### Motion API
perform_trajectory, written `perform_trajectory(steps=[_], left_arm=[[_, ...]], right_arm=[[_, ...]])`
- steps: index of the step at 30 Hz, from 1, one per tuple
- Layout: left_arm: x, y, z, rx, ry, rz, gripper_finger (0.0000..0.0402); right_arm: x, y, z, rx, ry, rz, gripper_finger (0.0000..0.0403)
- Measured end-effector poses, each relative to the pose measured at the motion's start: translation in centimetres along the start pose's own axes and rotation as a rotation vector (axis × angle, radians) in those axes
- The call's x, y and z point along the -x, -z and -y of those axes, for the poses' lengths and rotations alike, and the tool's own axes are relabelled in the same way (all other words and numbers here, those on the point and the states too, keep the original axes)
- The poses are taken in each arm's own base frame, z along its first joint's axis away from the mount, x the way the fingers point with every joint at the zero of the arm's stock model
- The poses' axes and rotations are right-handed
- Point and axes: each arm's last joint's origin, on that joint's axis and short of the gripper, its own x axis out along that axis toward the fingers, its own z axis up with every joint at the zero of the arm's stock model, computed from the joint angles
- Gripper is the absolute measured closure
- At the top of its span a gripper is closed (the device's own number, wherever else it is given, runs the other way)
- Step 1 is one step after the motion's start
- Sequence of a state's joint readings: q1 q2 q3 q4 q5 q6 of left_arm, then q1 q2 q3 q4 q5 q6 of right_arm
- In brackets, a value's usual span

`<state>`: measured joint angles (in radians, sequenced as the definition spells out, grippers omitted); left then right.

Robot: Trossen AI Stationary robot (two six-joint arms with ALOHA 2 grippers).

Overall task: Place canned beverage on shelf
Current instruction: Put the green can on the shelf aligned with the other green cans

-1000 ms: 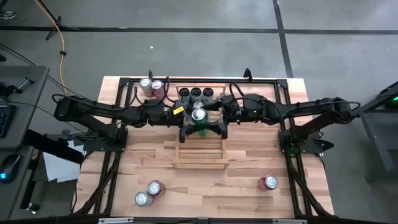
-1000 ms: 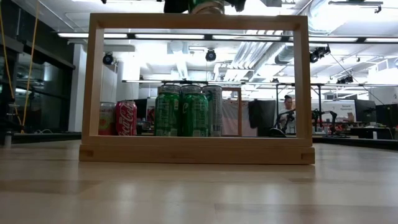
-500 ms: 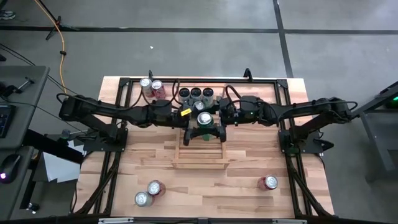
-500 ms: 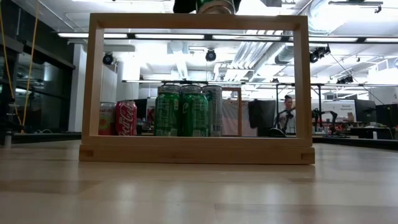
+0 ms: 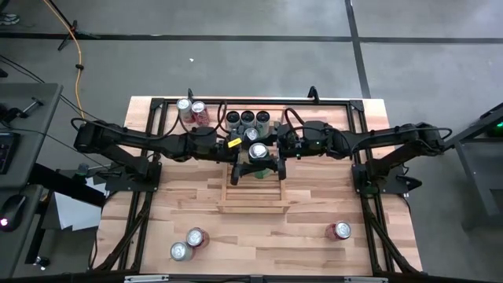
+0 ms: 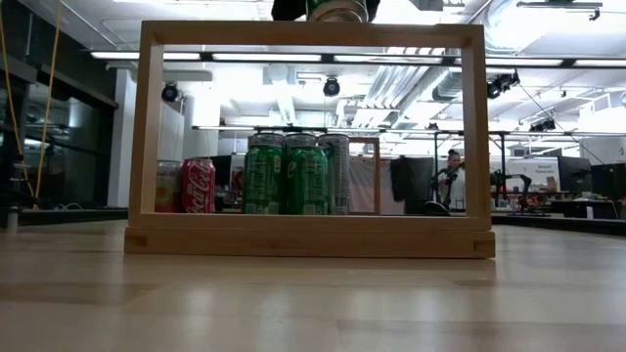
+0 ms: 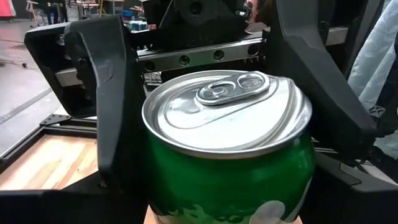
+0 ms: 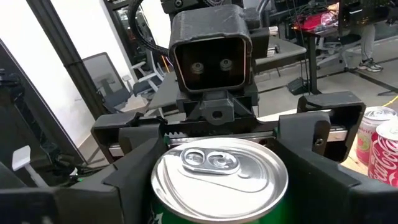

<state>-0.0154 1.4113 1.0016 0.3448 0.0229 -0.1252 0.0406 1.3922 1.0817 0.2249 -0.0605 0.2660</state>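
Observation:
An upright green can (image 5: 257,149) with a silver top stands over the far end of the light-wood slatted shelf (image 5: 251,196). My left gripper (image 5: 248,152) reaches it level from the table's left and my right gripper (image 5: 266,152) level from the right. Both are shut on it, facing each other. In the low view the can's base (image 6: 338,10) shows just above the shelf's top bar (image 6: 313,33). I cannot tell whether it rests there. My left gripper pinches the green can's wall (image 7: 163,180) below the rim between its two fingers. It comes in level from the table's left. The can stands upright, top up. My right gripper pinches the same can just under its rim (image 8: 157,186), one dark finger (image 8: 134,171) on each side. It comes in level from the table's right. The can stays upright between the two facing grippers.
Several cans stand in a row on the shelf's far end, with a red and a silver can (image 5: 191,108) at the far left. Two cans (image 5: 189,244) stand near the front left and a red one (image 5: 340,230) near the front right. Black frame rails edge the table.
My right gripper's fingers have closed in on the green can that my left gripper holds. In the high view the dark fingers around it stand closer together than before. The can stays upright above the shelf's far end.

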Motion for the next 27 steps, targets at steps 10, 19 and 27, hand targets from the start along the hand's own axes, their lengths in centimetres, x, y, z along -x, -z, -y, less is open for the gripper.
perform_trajectory(steps=[10,19,27], left_arm=[[0.1,0.1,-0.1,0.012,-0.020,-0.016,0.0019],[2.9,-1.2,-0.1,0.029,-0.074,-0.098,0.0045],[8.5,-2.9,-0.2,0.050,-0.241,-0.088,0.0045]], right_arm=[[0.4,-0.1,0.0,0.011,0.002,-0.009,0.0124],[3.9,-1.4,-0.6,0.033,0.051,-0.063,0.0124],[6.9,-0.3,-1.0,-0.007,0.138,-0.217,0.0124]])
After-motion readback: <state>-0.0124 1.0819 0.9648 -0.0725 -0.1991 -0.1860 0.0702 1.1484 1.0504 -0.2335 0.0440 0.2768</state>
